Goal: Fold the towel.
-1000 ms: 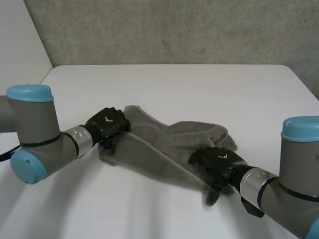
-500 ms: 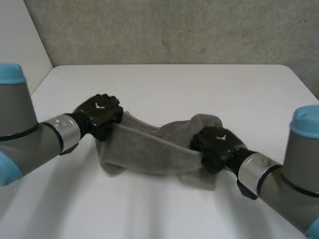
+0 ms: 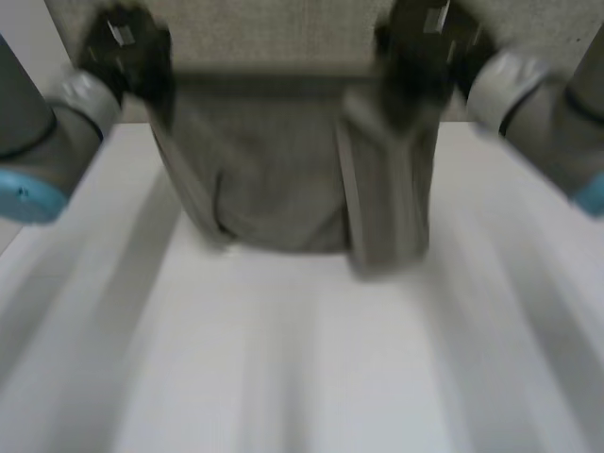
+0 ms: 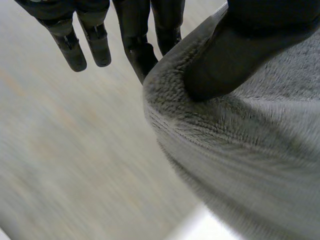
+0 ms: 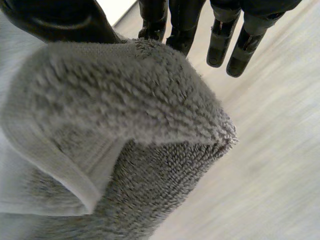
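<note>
The grey towel (image 3: 274, 179) hangs in the air between my two raised hands, its lower edge just above the white table (image 3: 302, 359). My left hand (image 3: 132, 52) is shut on the towel's upper left corner. In the left wrist view the thumb (image 4: 240, 55) presses the towel (image 4: 250, 150) against the fingers (image 4: 145, 40). My right hand (image 3: 420, 47) is shut on the upper right corner, where the cloth hangs doubled in a thicker strip. In the right wrist view the thumb (image 5: 55, 20) pinches the folded towel edge (image 5: 125, 110) against the fingers (image 5: 180, 25).
A grey wall (image 3: 274, 33) stands behind the table's far edge. The table's bare white top (image 3: 283, 377) lies under and in front of the hanging towel.
Both hands closed on the towel's ends on the table, then rose and moved apart toward the far side. The towel went from a crumpled heap to hanging spread between them.
</note>
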